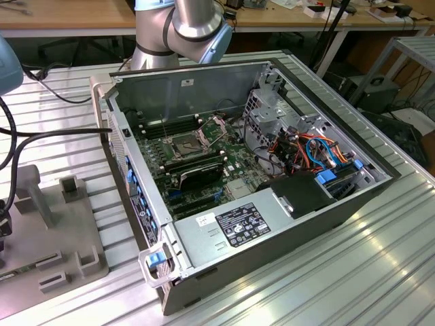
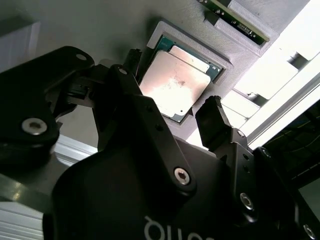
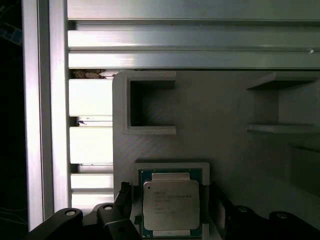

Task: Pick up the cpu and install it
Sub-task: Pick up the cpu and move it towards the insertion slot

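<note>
Second wrist view — end effector (image 2: 174,90) released, straddling cpu (image 2: 172,80) — seated in grey holder (image 2: 100,30) pocket.

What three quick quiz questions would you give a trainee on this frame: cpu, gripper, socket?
1. True or false: the cpu sits in the motherboard socket.
2. Multiple choice: the fingers of the gripper are A) shut on the cpu, B) open, one on each side of the cpu, C) shut with nothing between them.
3. Short answer: where on the grey holder does the cpu lie?

Key
1. False. It lies on the grey holder, outside the computer case.
2. B.
3. Flat in a square recess, metal lid facing up.
</note>
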Action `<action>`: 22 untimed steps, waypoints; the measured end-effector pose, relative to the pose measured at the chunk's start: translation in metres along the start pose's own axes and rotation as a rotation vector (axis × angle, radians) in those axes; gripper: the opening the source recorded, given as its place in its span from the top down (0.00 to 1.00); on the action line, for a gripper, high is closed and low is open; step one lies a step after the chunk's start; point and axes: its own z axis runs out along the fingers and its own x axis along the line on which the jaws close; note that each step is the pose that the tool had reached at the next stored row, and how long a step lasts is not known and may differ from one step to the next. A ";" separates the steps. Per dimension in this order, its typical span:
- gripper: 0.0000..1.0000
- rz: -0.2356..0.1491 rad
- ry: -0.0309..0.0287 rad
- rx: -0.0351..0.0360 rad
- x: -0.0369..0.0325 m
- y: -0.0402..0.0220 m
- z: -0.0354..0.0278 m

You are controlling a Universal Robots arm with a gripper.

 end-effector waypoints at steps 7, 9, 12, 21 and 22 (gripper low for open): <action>0.36 0.000 -0.0003 -0.0002 -0.0001 0.0000 -0.0004; 0.36 0.000 -0.0002 0.0000 -0.0001 0.0000 -0.0037; 0.36 0.000 -0.0001 0.0001 -0.0001 0.0000 -0.0042; 0.36 0.000 0.0000 0.0001 -0.0007 -0.0015 -0.0041; 0.36 0.000 0.0001 0.0001 -0.0006 -0.0018 -0.0042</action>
